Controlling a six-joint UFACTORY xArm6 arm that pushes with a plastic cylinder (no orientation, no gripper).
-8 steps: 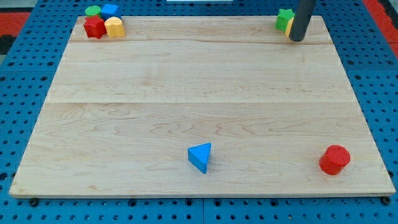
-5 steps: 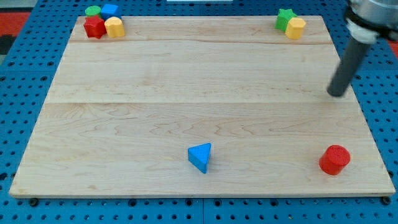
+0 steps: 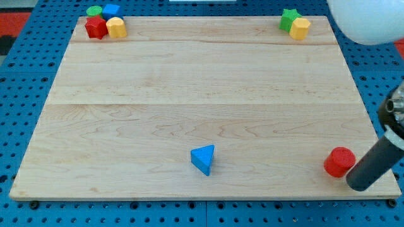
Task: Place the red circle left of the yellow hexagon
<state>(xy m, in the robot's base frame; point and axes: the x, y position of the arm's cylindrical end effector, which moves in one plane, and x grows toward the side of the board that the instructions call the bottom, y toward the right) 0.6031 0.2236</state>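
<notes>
The red circle [image 3: 339, 161] lies near the board's bottom right corner. The yellow hexagon [image 3: 300, 28] sits at the top right, touching a green star [image 3: 289, 18] on its left. My tip [image 3: 358, 185] is at the bottom right, just right of and below the red circle, very close to it or touching it. The dark rod slants up toward the view's right edge.
A blue triangle [image 3: 203, 159] lies at bottom centre. At the top left sit a red block [image 3: 96, 28], a yellow block [image 3: 116, 28], a green block [image 3: 94, 11] and a blue block [image 3: 112, 10]. The wooden board [image 3: 189, 88] lies on a blue pegboard.
My tip has swept from the top right beside the yellow hexagon, down the right side, to just right of the red circle. No block has moved.
</notes>
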